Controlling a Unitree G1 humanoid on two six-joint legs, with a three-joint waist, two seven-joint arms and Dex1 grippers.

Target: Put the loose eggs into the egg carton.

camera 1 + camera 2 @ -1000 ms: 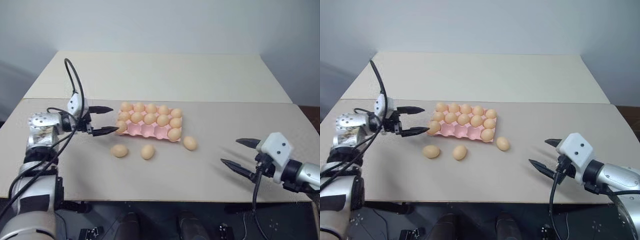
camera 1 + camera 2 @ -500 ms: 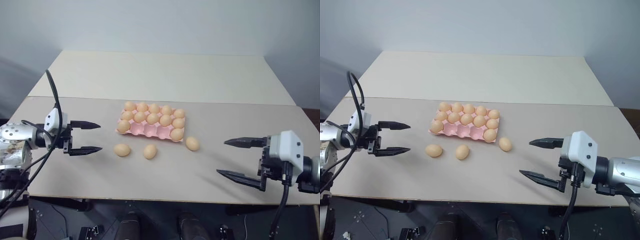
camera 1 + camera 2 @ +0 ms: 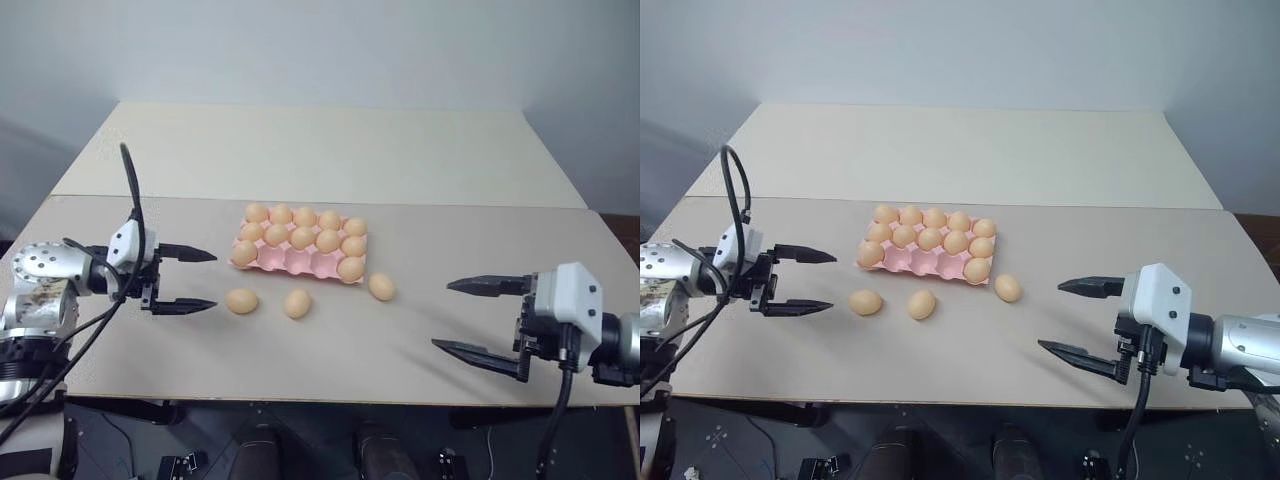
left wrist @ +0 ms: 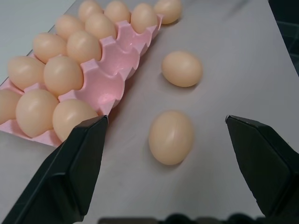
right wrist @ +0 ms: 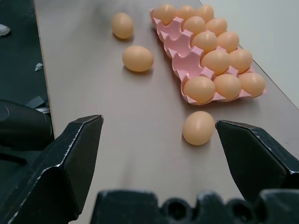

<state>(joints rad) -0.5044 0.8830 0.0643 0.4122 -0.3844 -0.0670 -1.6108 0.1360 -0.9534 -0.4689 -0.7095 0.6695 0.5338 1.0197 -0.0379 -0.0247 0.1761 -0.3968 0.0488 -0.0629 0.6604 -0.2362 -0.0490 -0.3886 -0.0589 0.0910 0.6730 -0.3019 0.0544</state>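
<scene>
The pink egg carton (image 3: 296,262) lies mid-table; its two far rows are full, and its near row has an egg at each end with three bare cups between. Three loose eggs rest on the table in front of it: one on the left (image 3: 241,301), one in the middle (image 3: 297,303), one on the right (image 3: 381,287). My left gripper (image 3: 213,281) hangs open left of the left egg, pointing at it and apart from it; the left wrist view has that egg (image 4: 171,137) lying between the fingers' line. My right gripper (image 3: 441,315) is open, right of the right egg (image 5: 199,127), holding nothing.
The pale table (image 3: 330,360) has a seam across it behind the carton, with a second tabletop (image 3: 320,150) beyond. The near edge runs just below both grippers. A black cable (image 3: 135,190) loops above my left wrist.
My left gripper has drawn back from the carton's left end toward the near left of the table. The right gripper has turned so its fingers point to the left and slightly down. Both stayed open.
</scene>
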